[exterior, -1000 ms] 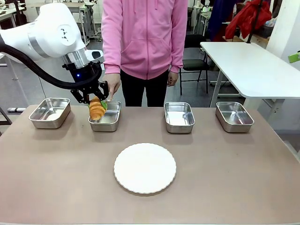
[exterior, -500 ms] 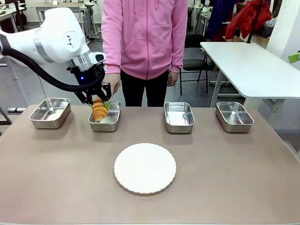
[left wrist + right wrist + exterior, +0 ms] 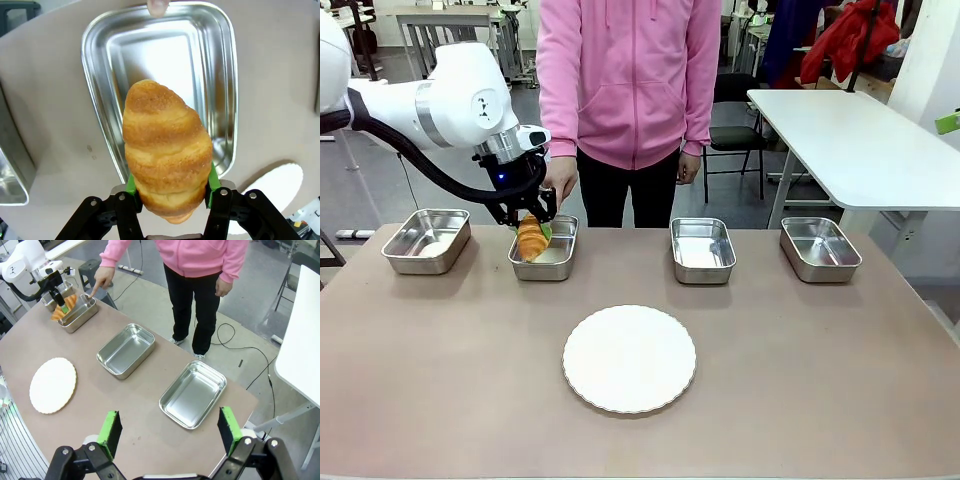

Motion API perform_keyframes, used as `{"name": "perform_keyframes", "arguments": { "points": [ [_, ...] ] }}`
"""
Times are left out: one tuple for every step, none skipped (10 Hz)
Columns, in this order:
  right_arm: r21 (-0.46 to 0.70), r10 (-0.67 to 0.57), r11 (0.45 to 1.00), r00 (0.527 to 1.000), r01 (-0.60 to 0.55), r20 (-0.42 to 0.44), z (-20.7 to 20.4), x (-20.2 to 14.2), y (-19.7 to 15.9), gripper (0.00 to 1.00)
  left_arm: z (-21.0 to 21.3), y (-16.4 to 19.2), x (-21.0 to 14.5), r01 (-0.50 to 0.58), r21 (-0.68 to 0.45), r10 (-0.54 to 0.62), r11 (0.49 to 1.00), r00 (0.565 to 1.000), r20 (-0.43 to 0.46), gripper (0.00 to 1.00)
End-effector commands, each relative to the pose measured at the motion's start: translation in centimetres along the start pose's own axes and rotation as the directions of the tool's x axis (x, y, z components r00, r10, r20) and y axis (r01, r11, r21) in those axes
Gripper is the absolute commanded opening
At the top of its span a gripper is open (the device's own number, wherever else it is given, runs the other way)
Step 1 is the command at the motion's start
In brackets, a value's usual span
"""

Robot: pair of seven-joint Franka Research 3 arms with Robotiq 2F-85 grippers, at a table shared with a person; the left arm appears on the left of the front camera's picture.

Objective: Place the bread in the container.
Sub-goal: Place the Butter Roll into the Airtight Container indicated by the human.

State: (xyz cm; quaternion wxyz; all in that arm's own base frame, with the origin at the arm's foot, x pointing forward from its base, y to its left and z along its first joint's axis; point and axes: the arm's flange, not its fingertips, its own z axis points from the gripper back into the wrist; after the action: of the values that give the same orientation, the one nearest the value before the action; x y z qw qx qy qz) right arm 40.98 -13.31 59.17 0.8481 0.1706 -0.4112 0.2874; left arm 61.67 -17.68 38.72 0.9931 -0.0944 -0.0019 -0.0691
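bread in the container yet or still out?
In, but still held. The left claw grips the bread inside the container.

No legible text, label, brand, number or sign in any view; the steel trays, the white plate, the croissant, the desk surface and the person's pink hoodie all appear unprinted; the markings on the robot arm's joint are too small to read.
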Motion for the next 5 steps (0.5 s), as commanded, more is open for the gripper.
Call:
{"name": "perform_keyframes", "arguments": {
  "points": [
    [0.012,0.019,1.0,0.999,-0.019,0.027,-0.1,-0.1,-0.1,1.0,0.1,0.3,1.1,0.005,0.013,-0.005,1.0,1.0,-0.016,0.55],
    [0.012,0.019,1.0,0.999,-0.019,0.027,-0.1,-0.1,-0.1,1.0,0.1,0.7,1.6,-0.011,0.025,0.011,1.0,1.0,-0.014,0.55],
    [0.012,0.019,1.0,0.999,-0.019,0.027,-0.1,-0.1,-0.1,1.0,0.2,1.0,1.9,-0.015,0.022,0.015,1.0,1.0,-0.015,0.55],
    [0.012,0.019,1.0,0.999,-0.019,0.027,-0.1,-0.1,-0.1,1.0,0.1,1.0,2.2,-0.03,0.02,0.03,0.999,0.999,-0.011,0.55],
    [0.012,0.019,1.0,0.999,-0.019,0.027,-0.1,-0.1,-0.1,1.0,-0.2,1.0,2.1,-0.03,0.057,0.029,0.998,0.999,0.029,1.0]
  ]
}}
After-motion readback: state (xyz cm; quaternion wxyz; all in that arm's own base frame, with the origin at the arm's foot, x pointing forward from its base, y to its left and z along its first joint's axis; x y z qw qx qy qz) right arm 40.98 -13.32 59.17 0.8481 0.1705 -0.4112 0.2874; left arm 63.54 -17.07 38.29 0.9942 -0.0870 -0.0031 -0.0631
